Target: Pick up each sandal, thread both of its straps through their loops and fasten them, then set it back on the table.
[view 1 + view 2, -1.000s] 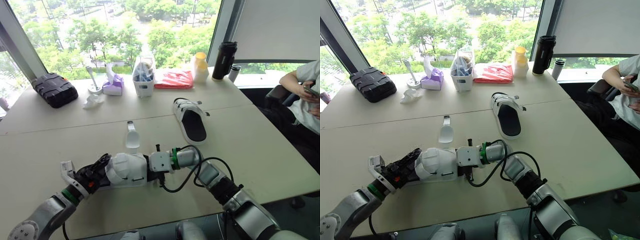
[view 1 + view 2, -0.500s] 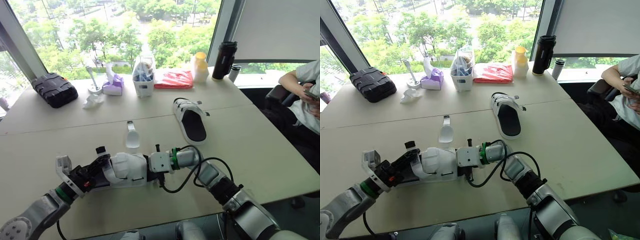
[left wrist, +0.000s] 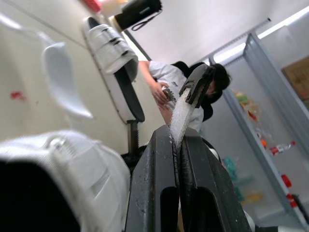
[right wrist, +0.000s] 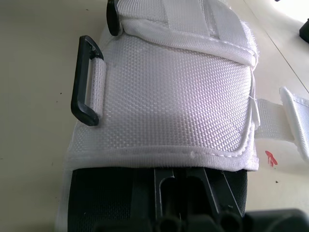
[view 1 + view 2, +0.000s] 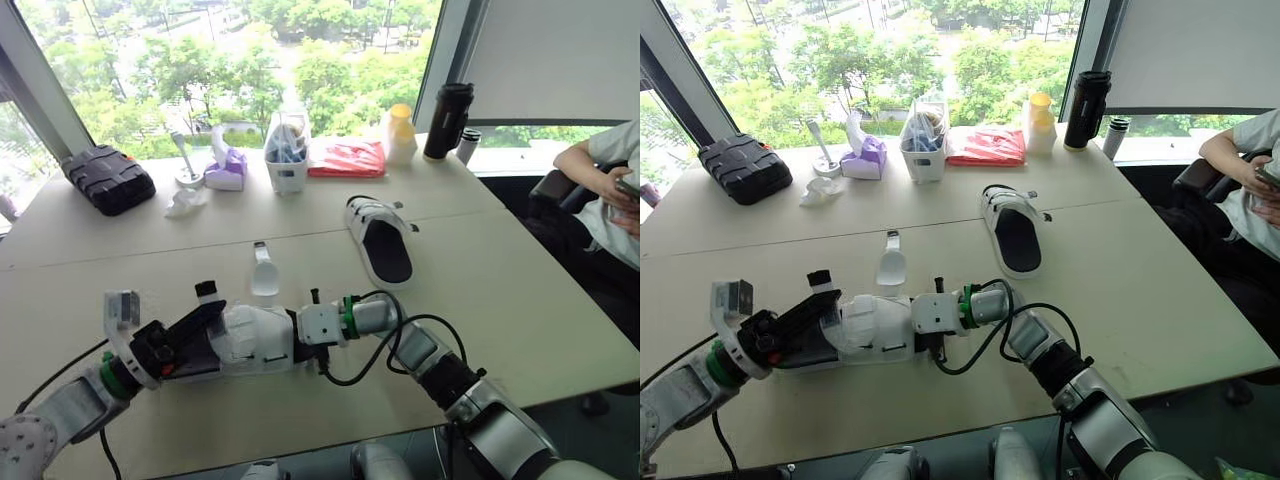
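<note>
We're early on, by the look of it. The near sandal (image 5: 255,338) sits between both grippers with a black loop (image 4: 87,79) empty and nothing fastened that we can see. The second sandal (image 5: 380,240), well beyond the right gripper (image 4: 186,178), looks undone too. The left gripper (image 3: 176,137) is pinched nearly closed on a white strap (image 3: 182,113), whose black tip pokes up just past its fingertips. The right gripper is butted into the near sandal's open end, and we can't tell how it's gripping.
</note>
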You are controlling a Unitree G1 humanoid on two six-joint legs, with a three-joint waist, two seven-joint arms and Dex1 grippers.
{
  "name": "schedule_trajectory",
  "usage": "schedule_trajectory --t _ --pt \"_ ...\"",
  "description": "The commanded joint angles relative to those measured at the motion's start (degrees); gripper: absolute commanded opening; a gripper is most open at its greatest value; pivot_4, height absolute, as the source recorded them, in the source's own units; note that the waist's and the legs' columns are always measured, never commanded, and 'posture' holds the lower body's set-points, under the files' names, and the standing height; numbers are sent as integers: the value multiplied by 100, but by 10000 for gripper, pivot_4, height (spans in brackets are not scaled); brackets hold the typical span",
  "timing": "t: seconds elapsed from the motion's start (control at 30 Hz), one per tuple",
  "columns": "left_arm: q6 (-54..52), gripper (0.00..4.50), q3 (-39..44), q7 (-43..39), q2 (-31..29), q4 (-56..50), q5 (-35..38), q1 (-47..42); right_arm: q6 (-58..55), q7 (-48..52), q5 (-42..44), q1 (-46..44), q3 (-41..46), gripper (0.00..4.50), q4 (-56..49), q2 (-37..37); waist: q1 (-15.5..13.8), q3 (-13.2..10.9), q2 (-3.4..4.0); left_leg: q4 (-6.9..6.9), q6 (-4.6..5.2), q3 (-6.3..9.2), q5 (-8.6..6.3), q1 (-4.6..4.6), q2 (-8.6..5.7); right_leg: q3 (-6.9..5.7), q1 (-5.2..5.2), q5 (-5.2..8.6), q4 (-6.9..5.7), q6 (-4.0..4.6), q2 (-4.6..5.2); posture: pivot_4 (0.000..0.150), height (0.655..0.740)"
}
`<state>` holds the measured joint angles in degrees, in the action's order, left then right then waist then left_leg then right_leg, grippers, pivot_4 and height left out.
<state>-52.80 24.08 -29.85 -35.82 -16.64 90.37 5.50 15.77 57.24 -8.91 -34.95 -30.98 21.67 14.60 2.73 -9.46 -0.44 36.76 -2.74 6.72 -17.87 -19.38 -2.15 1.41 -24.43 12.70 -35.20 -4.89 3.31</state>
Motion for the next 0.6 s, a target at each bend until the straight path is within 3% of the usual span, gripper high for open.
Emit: schedule_trajectory --t 0.03,0.37,0.6 --pt "172 466 -285 -813 -125 73 -728 -301 -105 34 -283 84 -202 0 361 34 2 0 0 -3 0 0 0 -1 -1 0 -2 0 1 1 -1 1500 7400" --pt "686 466 -717 -1898 20 1806 -2365 -1264 2 87 -303 97 -232 0 313 115 -3 -2 -2 -10 0 1 1 -1 0 -1 -4 0 4 1 -5 1500 7400" --pt "785 466 -747 -2479 191 2563 -2900 -1749 12 137 -288 146 -229 0 258 167 -16 -3 -6 -13 0 3 1 -2 1 -1 -6 -2 5 1 -3 1500 7400"
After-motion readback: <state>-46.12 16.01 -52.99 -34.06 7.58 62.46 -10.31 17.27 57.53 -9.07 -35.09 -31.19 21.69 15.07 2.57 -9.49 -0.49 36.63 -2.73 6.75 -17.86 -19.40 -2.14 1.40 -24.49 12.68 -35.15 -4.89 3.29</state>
